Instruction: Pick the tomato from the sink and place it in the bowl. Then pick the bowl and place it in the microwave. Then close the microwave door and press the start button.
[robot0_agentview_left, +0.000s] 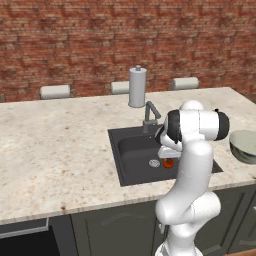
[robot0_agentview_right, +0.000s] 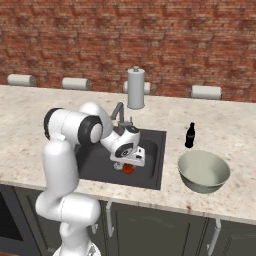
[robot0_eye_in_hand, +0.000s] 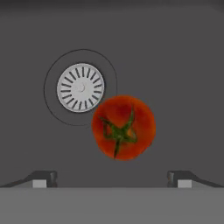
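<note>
The red tomato (robot0_eye_in_hand: 124, 127) with a green stem lies on the floor of the dark grey sink (robot0_eye_in_hand: 183, 65), just beside the round silver drain (robot0_eye_in_hand: 80, 88). My gripper (robot0_eye_in_hand: 112, 178) hangs straight above it, open, its two fingertips (robot0_eye_in_hand: 43, 178) wide apart on either side with nothing between them. In the base views the hand is down inside the sink (robot0_agentview_left: 131, 157), right over the tomato (robot0_agentview_left: 168, 162) (robot0_agentview_right: 128, 169). The pale greenish-grey bowl (robot0_agentview_right: 203, 171) (robot0_agentview_left: 244, 146) stands empty on the counter to the right of the sink. The microwave is out of view.
A grey faucet (robot0_agentview_right: 118, 112) and a tall grey canister (robot0_agentview_right: 135, 88) stand behind the sink. A small dark bottle (robot0_agentview_right: 189, 135) stands just behind the bowl. A brick wall with pale rolls (robot0_agentview_left: 55, 91) closes the counter's back edge.
</note>
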